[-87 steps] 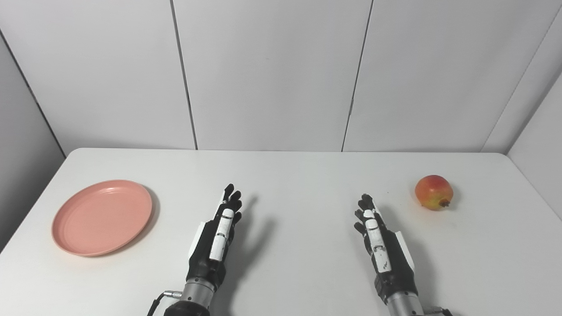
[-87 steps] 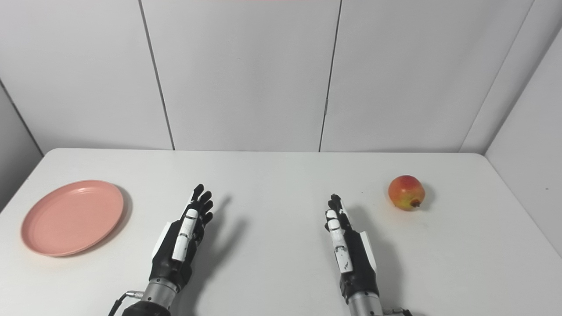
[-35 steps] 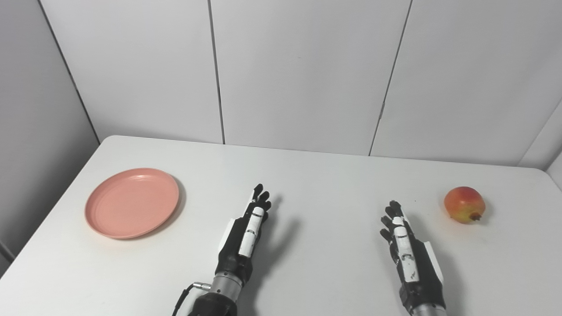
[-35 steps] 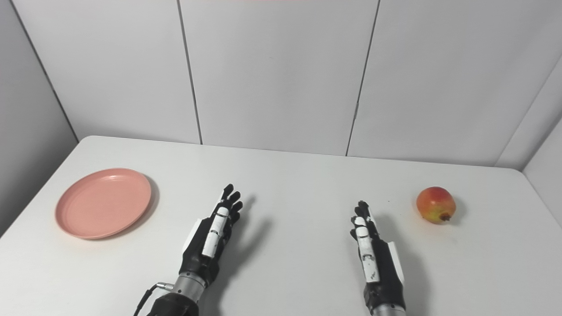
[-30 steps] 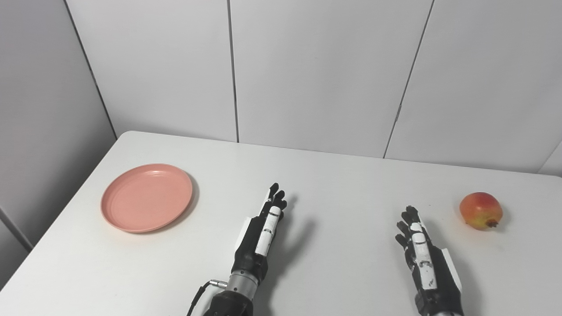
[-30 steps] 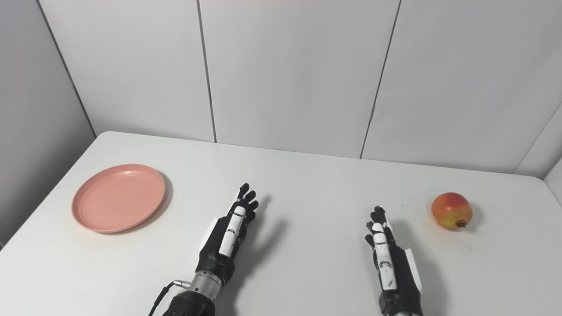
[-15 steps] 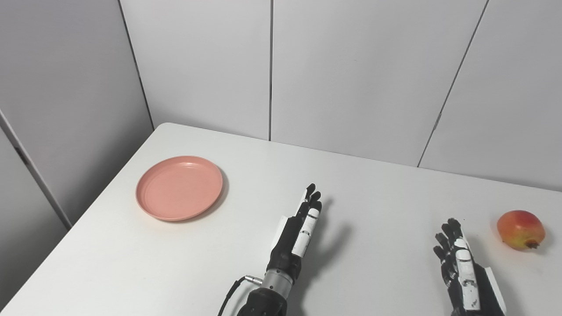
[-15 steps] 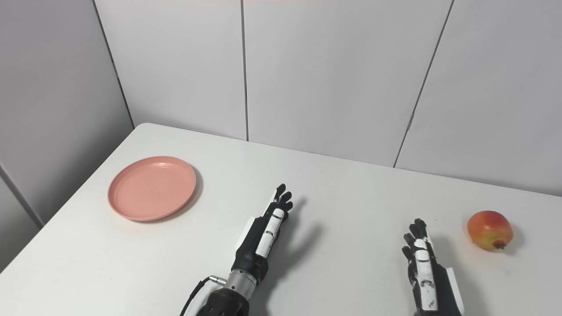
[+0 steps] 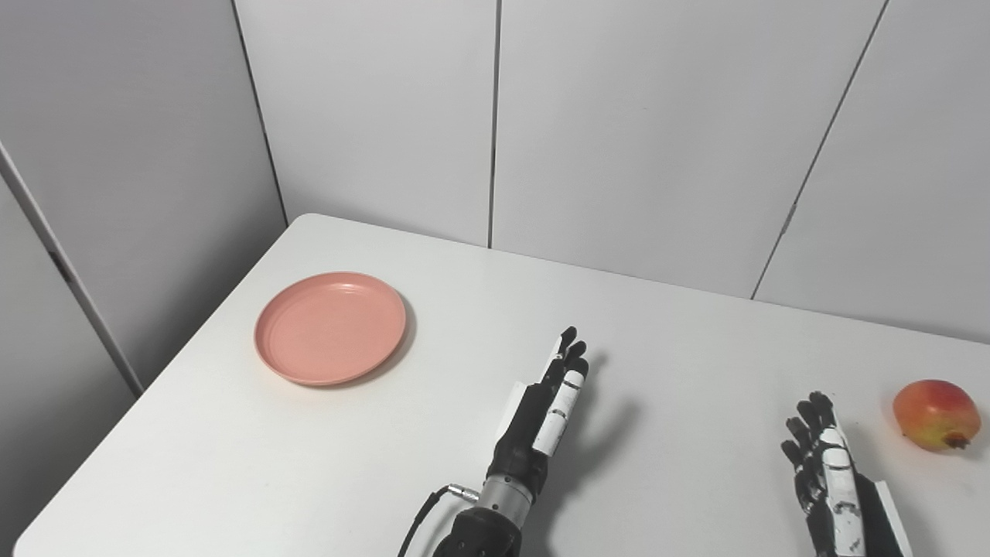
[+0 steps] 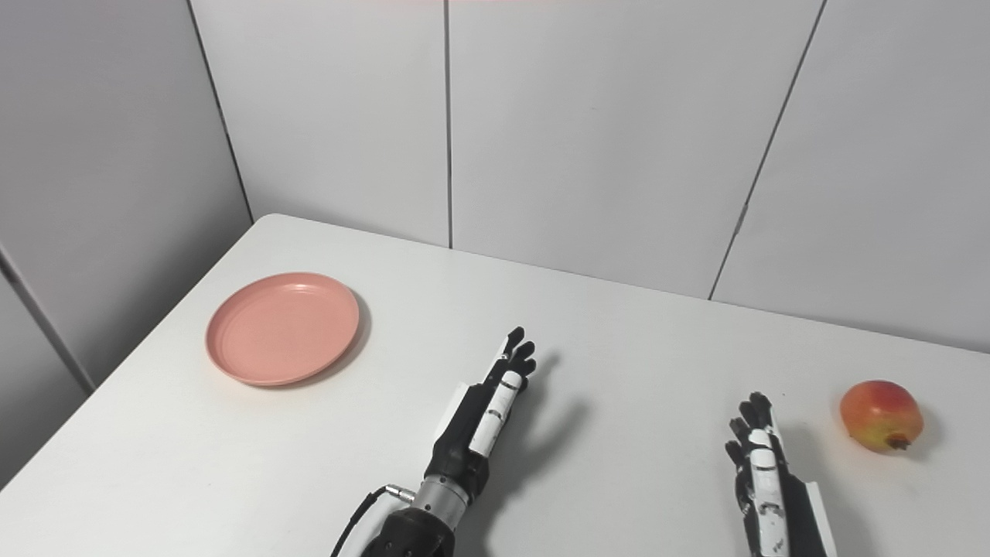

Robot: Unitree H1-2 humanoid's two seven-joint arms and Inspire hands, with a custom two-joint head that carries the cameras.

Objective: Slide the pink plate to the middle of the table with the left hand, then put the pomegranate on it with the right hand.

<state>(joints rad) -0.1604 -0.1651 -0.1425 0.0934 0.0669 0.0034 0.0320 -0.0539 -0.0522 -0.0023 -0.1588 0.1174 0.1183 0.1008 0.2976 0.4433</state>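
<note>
A pink plate [image 9: 330, 326] lies flat near the left end of the white table [image 9: 433, 309], with nothing on it. The red-yellow pomegranate [image 9: 936, 414] rests on the table at the far right. My left hand [image 9: 545, 414] hovers over the middle of the table, fingers stretched out and apart, holding nothing, well to the right of the plate. At the bottom right my right hand [image 9: 831, 483] is open too, edge-on, a short way left of the pomegranate. The same plate [image 10: 282, 327] and pomegranate [image 10: 882, 415] show in the right eye view.
Grey wall panels [image 9: 619, 116] rise behind the table and along its left side. A black cable [image 9: 421, 518] runs from my left wrist. The table's left edge drops off close to the plate.
The camera has swung left, so the whole scene has shifted right in the picture. Plate and pomegranate lie where they were, and both hands stay open in the same pose.
</note>
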